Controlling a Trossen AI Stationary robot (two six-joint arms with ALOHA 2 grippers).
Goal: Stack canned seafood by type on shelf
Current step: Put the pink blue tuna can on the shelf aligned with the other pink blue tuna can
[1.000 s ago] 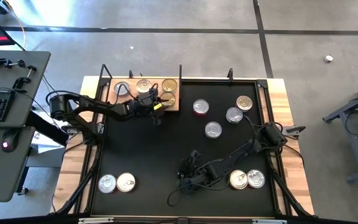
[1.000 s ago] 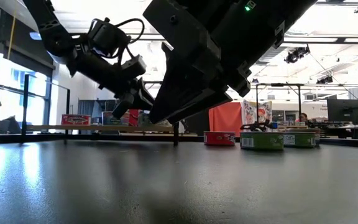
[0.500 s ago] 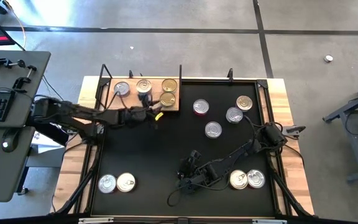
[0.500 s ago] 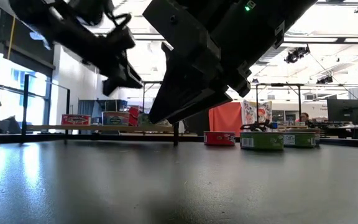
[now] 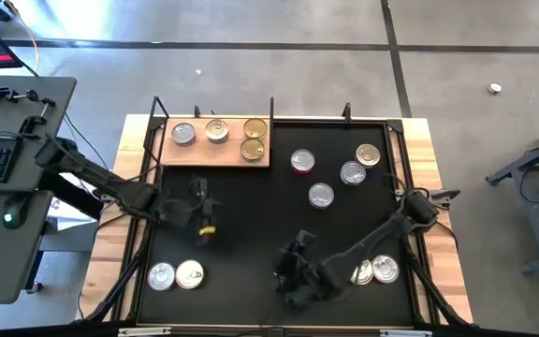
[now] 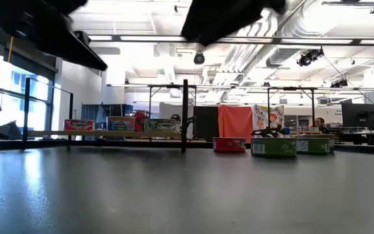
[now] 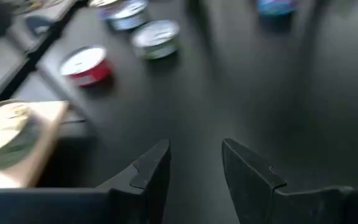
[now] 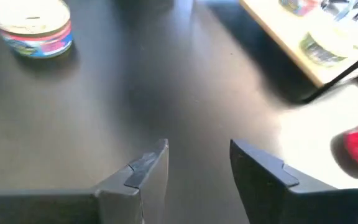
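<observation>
Your left end effector (image 5: 204, 217) is hovering open and empty, near of the shelf (image 5: 215, 154) that is carrying four cans (image 5: 217, 130) at far left. Your right end effector (image 5: 293, 271), also open, is hanging over the counter's (image 5: 251, 243) near middle.

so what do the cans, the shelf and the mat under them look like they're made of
The cans look like metal: shiny silver or gold lids that catch the light, with printed side bands.
The shelf looks like unfinished wood: a pale, matte light-brown board.
The mat is black and faintly glossy, perhaps rubber or plastic; the material is unclear.
</observation>
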